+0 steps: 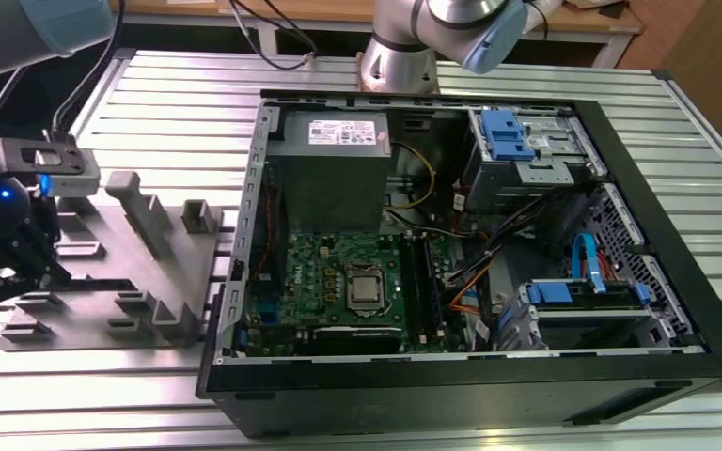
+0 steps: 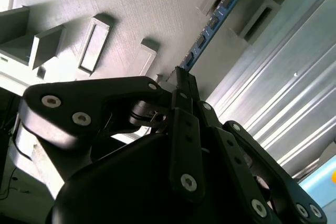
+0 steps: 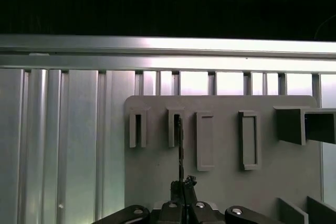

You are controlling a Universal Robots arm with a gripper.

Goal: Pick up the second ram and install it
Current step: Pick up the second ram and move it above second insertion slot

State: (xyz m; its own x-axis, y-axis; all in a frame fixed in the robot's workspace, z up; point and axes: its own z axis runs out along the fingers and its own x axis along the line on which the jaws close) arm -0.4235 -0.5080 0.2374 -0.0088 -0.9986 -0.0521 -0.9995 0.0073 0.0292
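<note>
Second ram (image 2: 210, 24) is held in the gripper above the grey tray (image 2: 147, 3). In both wrist views I see it nearly edge-on, in the second as a thin blue strip with dark chips. Its far end is in the air above a slotted block (image 3: 171, 129) on the tray and its near end is at the gripper (image 2: 178, 80).

Jaws are drawn in almost fully around the board's near end, and as far as I can tell they pinch its two flat faces. In the first wrist view the stick (image 3: 179, 145) runs straight out from the gripper (image 3: 184, 184) towards the block, so the alignment looks good. It has lifted clear of the tray floor (image 3: 226, 192).

My read on handling:
- It's very light and stiff along its length, but thin. Side load or twist would flex it, so I'd keep it square to the slot.
- The faces are smooth with raised chips, so it could slip or tilt under a light pinch.
- I'd hold it on the flat faces near the upper edge, away from the contact edge.

In the exterior view the gripper (image 1: 16, 272) is over the tray (image 1: 91, 305) on the slatted tabletop (image 1: 148, 94), at that view's left. The open PC case (image 1: 462, 395) with the motherboard (image 1: 336, 272) is just beside the tray.
</note>
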